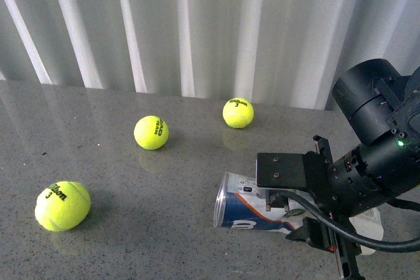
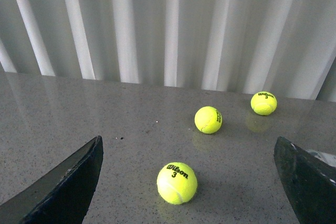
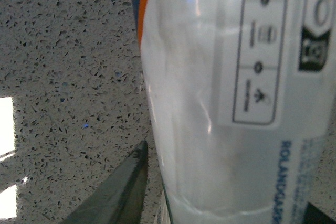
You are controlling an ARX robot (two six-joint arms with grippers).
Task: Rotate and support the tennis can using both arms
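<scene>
The tennis can [image 1: 244, 210] lies on its side on the grey speckled table, open mouth to the left, its white, navy and orange label showing. My right gripper [image 1: 308, 222] is shut on its middle, coming in from the right. In the right wrist view the can [image 3: 220, 103] fills the frame between the jaws of the right gripper [image 3: 226, 203], with one finger [image 3: 123, 192] against its side. My left gripper [image 2: 187, 139] is open, holds nothing, and hovers over the table. A sliver of the can [image 2: 325, 157] shows past its finger [image 2: 307, 182]. The left arm is out of the front view.
Three yellow tennis balls lie loose on the table [image 1: 131, 247]: one front left [image 1: 62, 205], one mid [image 1: 151, 132], one further back [image 1: 238, 113]. The nearest ball [image 2: 177, 183] sits between the left fingers' line of view. A white ribbed wall [image 1: 197, 24] closes the back.
</scene>
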